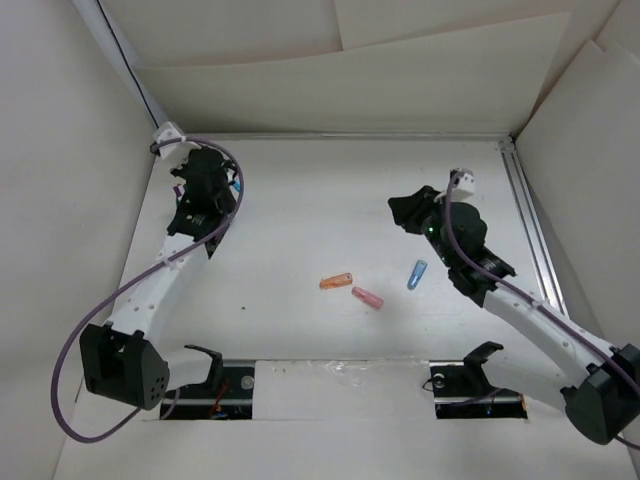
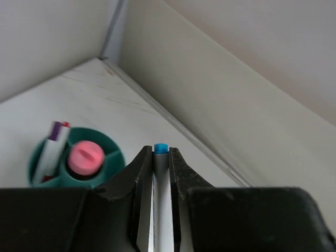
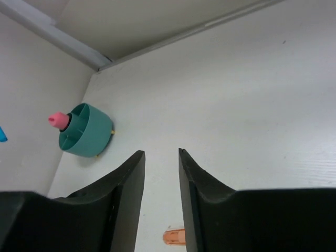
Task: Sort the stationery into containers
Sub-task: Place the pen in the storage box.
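My left gripper (image 2: 160, 152) is shut on a thin white pen with a blue cap (image 2: 160, 148), held just right of the teal cup (image 2: 114, 153). The cup holds a pink piece (image 2: 86, 157) and a white pen with a purple tip (image 2: 52, 151) in separate compartments. In the top view the left gripper (image 1: 200, 182) sits at the back left and covers the cup. My right gripper (image 1: 403, 212) stands open with nothing between its fingers (image 3: 126, 178). An orange piece (image 1: 336, 282), a pink piece (image 1: 367, 297) and a light-blue piece (image 1: 417, 274) lie mid-table.
White walls close in the table on the left, back and right. A metal rail (image 1: 530, 225) runs along the right edge. The teal cup (image 3: 86, 131) stands close to the back-left corner. The orange piece (image 3: 174, 236) lies below the right fingers.
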